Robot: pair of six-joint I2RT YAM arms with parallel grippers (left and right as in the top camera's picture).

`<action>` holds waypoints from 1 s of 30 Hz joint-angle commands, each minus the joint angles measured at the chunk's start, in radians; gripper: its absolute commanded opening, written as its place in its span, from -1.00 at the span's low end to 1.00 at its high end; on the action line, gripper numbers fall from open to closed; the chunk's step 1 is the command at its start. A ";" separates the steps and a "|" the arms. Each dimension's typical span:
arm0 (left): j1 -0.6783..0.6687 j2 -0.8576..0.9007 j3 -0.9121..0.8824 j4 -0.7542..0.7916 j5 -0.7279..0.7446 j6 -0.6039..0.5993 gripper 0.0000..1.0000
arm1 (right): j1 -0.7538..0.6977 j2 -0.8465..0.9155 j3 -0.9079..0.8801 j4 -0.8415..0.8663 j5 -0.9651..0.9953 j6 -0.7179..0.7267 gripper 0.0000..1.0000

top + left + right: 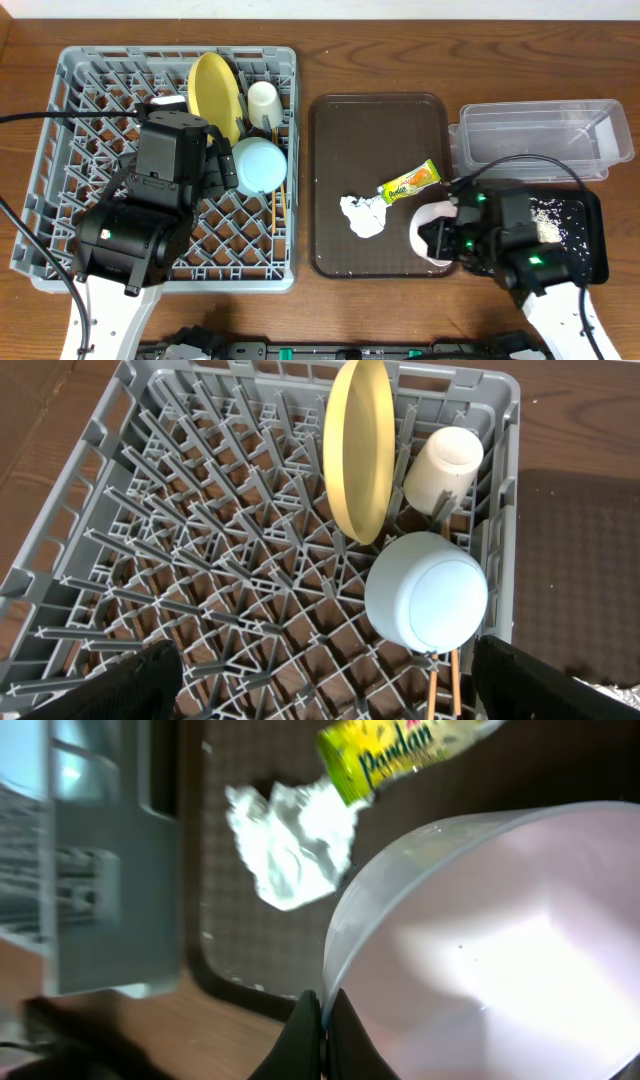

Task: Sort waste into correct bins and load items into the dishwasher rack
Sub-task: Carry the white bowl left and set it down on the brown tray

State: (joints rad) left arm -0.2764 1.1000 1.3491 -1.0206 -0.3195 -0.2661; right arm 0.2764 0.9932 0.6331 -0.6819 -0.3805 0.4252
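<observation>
White bowl [480, 950], which we saw pinched at its rim by the closed right gripper [322, 1012], at a corner of the brown tray [335, 150]; left gripper [322, 670] wide open above the grey dishwasher rack [200, 560].

The dishwasher rack [90, 110] is a grey lattice; yellow plate [215, 95], light blue bowl [258, 165], white bowl [425, 215], white tissue [362, 215], yellow-green-orange wrapper [410, 182]

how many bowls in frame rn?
2. Light blue bowl in the dishwasher rack, next to the white cup. White bowl held by its rim in the right gripper, at the brown tray's right edge. No others visible.
</observation>
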 commanded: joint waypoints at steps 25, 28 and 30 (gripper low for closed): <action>0.003 0.003 0.003 0.000 -0.003 -0.009 0.87 | 0.130 0.173 0.030 0.125 0.205 0.042 -0.16; 0.003 0.003 0.003 0.000 -0.003 -0.009 0.88 | 0.129 0.160 0.077 0.088 0.218 0.042 -0.12; 0.003 0.003 0.003 0.000 -0.003 -0.009 0.88 | 0.127 0.143 0.133 0.012 0.284 0.056 -0.13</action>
State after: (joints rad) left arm -0.2764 1.1000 1.3491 -1.0206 -0.3195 -0.2661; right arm 0.3988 1.1629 0.6838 -0.6300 -0.1669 0.4648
